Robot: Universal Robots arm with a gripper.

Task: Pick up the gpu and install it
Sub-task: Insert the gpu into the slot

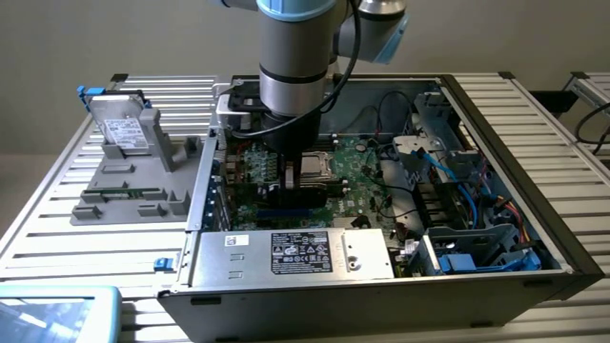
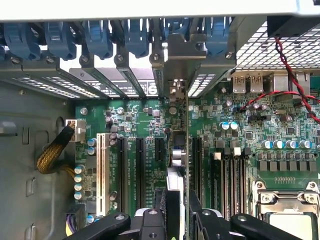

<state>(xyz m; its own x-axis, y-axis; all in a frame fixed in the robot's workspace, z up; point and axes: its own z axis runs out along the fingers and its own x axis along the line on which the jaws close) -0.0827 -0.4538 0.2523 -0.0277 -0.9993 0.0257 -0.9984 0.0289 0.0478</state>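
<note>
The gpu [image 2: 176, 155] stands on edge over the green motherboard [image 2: 280, 130], seen edge-on along a black expansion slot. Its silver end bracket [image 2: 182, 50] reaches the rear slot openings of the case. My gripper [image 2: 177, 222] is shut on the card, with a black finger [image 2: 150, 222] on each side of it. In the exterior view the gripper [image 1: 297, 179] hangs inside the open computer case [image 1: 533, 179], and the card's black body [image 1: 310, 198] is low against the motherboard [image 1: 358, 175]. Whether the card is fully seated in the slot cannot be told.
Other black and white slots [image 2: 140, 170] lie beside the card; memory sticks [image 2: 225, 180] and the CPU socket [image 2: 285, 210] lie on the other side. A power supply [image 1: 296, 254] and blue drive cage [image 1: 476, 250] stand in the case. A grey fixture [image 1: 133, 179] holds a hard drive [image 1: 124, 132].
</note>
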